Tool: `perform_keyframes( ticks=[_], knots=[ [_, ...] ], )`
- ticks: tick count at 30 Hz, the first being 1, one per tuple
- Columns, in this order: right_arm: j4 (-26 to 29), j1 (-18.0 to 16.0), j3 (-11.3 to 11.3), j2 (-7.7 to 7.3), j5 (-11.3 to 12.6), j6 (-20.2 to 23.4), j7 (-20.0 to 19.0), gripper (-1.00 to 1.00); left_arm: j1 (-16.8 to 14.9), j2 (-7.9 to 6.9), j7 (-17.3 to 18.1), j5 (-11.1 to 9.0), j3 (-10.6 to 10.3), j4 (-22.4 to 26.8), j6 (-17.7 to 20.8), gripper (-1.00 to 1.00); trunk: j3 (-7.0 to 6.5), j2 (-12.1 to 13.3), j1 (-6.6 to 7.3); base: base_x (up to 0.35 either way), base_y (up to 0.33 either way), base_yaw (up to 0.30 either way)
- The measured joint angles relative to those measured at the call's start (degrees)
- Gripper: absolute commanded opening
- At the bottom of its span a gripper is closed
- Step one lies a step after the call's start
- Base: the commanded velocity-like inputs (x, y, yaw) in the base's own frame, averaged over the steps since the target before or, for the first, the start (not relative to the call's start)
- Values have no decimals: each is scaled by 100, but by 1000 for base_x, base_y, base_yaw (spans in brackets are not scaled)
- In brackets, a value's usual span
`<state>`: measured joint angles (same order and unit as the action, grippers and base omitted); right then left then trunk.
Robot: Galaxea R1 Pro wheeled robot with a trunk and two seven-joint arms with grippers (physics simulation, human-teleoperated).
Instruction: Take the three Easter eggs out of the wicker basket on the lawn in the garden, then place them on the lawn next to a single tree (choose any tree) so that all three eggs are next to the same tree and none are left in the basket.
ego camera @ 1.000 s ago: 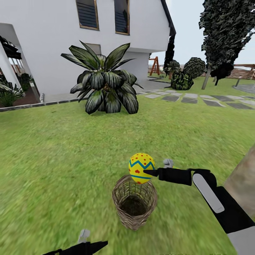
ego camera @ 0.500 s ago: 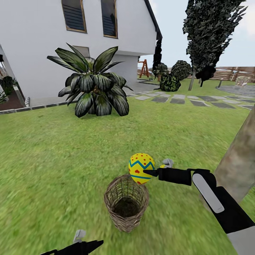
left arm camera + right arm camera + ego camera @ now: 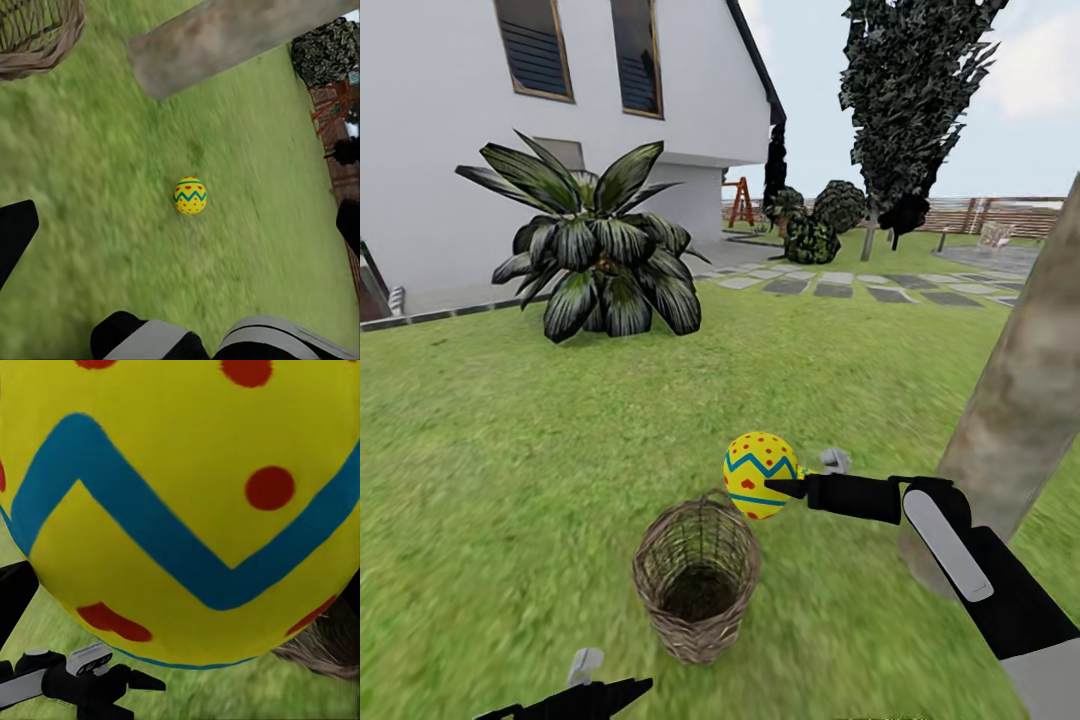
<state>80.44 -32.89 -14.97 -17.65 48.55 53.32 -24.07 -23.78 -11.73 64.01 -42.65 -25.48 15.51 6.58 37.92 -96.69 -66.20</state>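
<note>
Just right of centre frame, the right gripper point(image 3: 772, 489) stays clamped on an Easter egg point(image 3: 759, 474) above the wicker basket point(image 3: 696, 576). Since a second ago the view has swung rightward, bringing the tree point(image 3: 1020, 400) trunk closer at right; another egg point(image 3: 190, 196) already lies on the lawn point(image 3: 510, 450) near it. Left gripper's point(image 3: 615, 690) jaws: cannot tell.

We have open lawn point(image 3: 510, 450) ahead and left of the wicker basket point(image 3: 695, 580). On our right the tree trunk point(image 3: 1020, 400) blocks passage. One Easter egg point(image 3: 190, 195) lies on grass near that trunk, with free turf around it.
</note>
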Motion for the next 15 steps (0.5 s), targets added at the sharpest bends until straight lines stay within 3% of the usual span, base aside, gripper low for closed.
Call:
perform_keyframes(
  ticks=[15],
  knots=[
    [0, 0, -11, 3, -1, 0, 0, -100, 3, -10, 19, -19, 9, -105, 3, 100, -116, 0, 0, 0, 0, -222]
  ],
)
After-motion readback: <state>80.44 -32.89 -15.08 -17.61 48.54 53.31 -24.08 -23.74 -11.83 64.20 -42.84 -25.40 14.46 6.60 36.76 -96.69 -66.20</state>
